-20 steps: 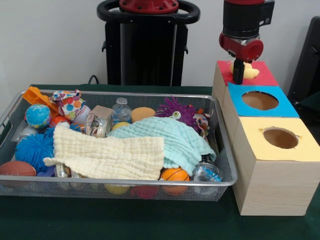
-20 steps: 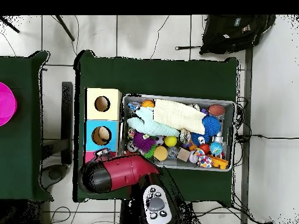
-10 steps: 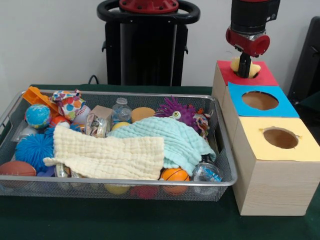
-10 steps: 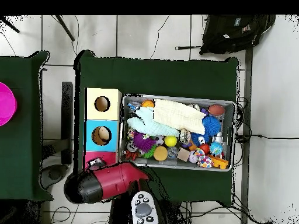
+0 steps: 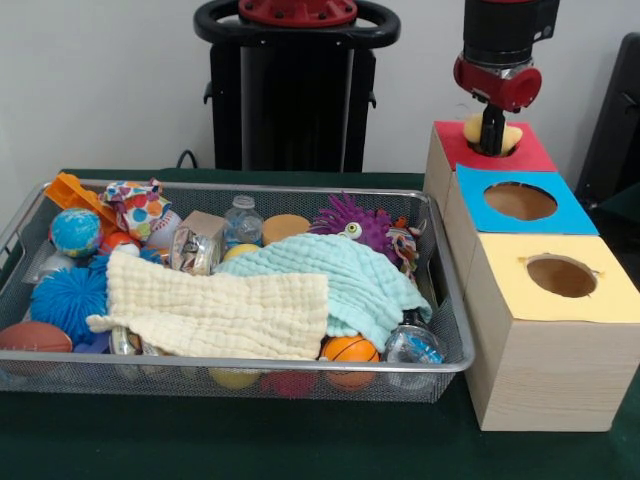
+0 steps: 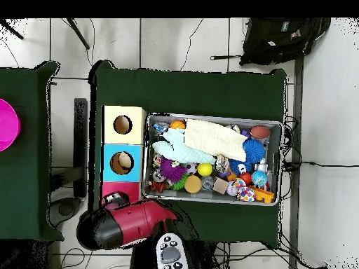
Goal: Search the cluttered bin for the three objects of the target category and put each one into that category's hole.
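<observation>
Robot lab: tiled floor (image 6: 175,42), trailing cables (image 6: 308,165), green-clothed table (image 6: 189,91), backpack (image 6: 280,38).

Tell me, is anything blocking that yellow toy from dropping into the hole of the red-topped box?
Nothing visible does. The yellow soft toy already sits at the red-topped wooden box, right under the gripper. The gripper's black tip reaches down beside it and hides the hole, so how far in the toy sits is unclear.

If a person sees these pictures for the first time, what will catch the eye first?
Probably the wire bin crammed with toys, with a cream cloth and a mint cloth draped on top. Beside it stand three boxes topped red, blue and yellow, and the gripper hangs over the red one at a yellow toy.
</observation>
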